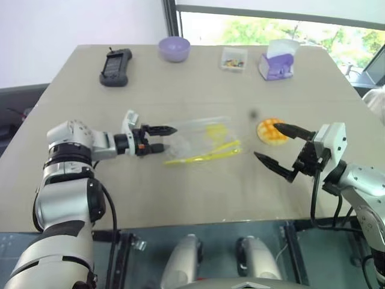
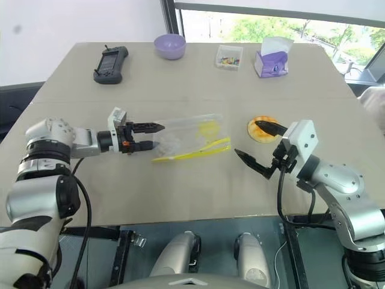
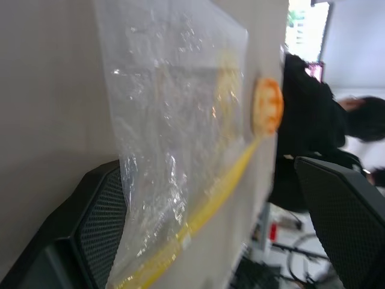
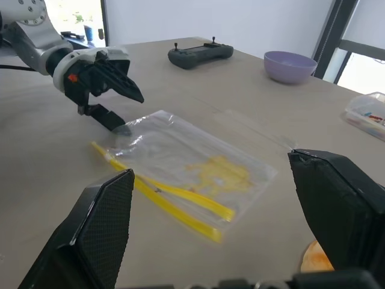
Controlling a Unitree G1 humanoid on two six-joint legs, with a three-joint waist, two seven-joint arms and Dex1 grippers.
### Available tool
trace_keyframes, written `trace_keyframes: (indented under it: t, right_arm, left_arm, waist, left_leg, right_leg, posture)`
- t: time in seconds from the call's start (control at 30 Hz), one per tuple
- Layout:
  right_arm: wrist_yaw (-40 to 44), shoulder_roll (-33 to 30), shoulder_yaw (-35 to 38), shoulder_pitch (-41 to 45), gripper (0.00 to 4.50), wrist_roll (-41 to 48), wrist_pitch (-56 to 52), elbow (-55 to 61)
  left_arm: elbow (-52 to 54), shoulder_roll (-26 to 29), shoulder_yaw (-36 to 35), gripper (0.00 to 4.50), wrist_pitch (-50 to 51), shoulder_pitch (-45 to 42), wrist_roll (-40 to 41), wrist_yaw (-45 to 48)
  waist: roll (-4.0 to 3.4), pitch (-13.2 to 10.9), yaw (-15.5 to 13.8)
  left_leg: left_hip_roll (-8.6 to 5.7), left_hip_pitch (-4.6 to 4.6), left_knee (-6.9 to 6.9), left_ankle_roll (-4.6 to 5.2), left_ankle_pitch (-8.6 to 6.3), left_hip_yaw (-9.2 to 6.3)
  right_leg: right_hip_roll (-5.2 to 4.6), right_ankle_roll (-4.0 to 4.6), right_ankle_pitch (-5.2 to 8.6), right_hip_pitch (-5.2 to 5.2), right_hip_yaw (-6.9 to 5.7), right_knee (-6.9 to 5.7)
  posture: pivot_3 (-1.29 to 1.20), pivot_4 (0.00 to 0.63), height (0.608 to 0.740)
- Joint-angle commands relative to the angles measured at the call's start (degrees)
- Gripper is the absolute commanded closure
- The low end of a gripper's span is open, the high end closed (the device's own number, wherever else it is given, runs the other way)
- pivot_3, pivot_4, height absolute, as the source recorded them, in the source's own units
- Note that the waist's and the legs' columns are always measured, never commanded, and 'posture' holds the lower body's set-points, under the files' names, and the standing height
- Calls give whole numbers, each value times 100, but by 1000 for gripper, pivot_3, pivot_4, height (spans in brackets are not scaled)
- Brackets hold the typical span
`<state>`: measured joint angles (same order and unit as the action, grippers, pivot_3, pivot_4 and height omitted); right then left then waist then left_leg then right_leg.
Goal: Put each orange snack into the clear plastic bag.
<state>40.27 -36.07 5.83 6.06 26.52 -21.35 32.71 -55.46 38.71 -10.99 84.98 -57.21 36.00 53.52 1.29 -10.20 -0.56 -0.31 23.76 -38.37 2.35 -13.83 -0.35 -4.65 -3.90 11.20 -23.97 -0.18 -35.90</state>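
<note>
The orange snack (image 1: 272, 130), a round bun with a grid top, lies on the table right of centre. Left of it the clear plastic bag (image 1: 201, 141) lies flat, its yellow seal strip (image 1: 204, 156) along the near edge. My left gripper (image 1: 167, 138) is open at the bag's left end, and its lower fingertip (image 4: 119, 125) is at the bag's corner. The bag (image 3: 174, 120) runs up between the two left fingers, with the snack (image 3: 267, 105) beyond it. My right gripper (image 1: 269, 141) is open, hovering just in front of the snack, nothing between its fingers.
Along the table's far side stand a black remote controller (image 1: 114, 66), a purple bowl (image 1: 174, 48), a small clear box of colourful bits (image 1: 233, 58) and a purple tissue box (image 1: 277, 63). The table's near edge (image 1: 198, 224) runs just below both arms.
</note>
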Motion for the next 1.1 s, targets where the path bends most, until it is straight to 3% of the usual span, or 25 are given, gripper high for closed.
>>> trace_keyframes:
  t: [0.03,0.5,1.0,1.1]
  right_arm:
    - [-65,-26,173,-11,30,35,59,197]
    - [-136,17,92,43,30,-50,120,132]
    - [-165,14,6,57,30,-160,85,207]
    - [-166,-42,-120,117,0,-405,193,183]
  left_arm:
    - [372,214,-10,0,344,-35,281,578]
    - [577,-292,-93,0,126,315,27,108]
    - [841,-1176,-1186,0,175,266,24,-1499]
    - [991,-1272,-1416,663,355,281,7,-1856]
  waist:
    - [2,-1,34]
    - [2,-1,111]
    - [-2,4,16]
    - [-2,4,12]
  left_leg:
    - [2,1,0,0,0,-1]
    - [3,0,2,1,0,-20]
    - [0,-13,-4,0,0,-28]
    - [-1,-13,-4,0,0,-27]
  right_leg:
    - [1,0,0,-3,0,-1]
    - [-1,0,0,-5,3,-2]
    - [-3,-1,-1,9,4,-8]
    - [-3,-1,-1,8,4,-7]
  posture:
    - [0,150,740]
    - [0,150,740]
    - [0,150,740]
    - [0,150,740]
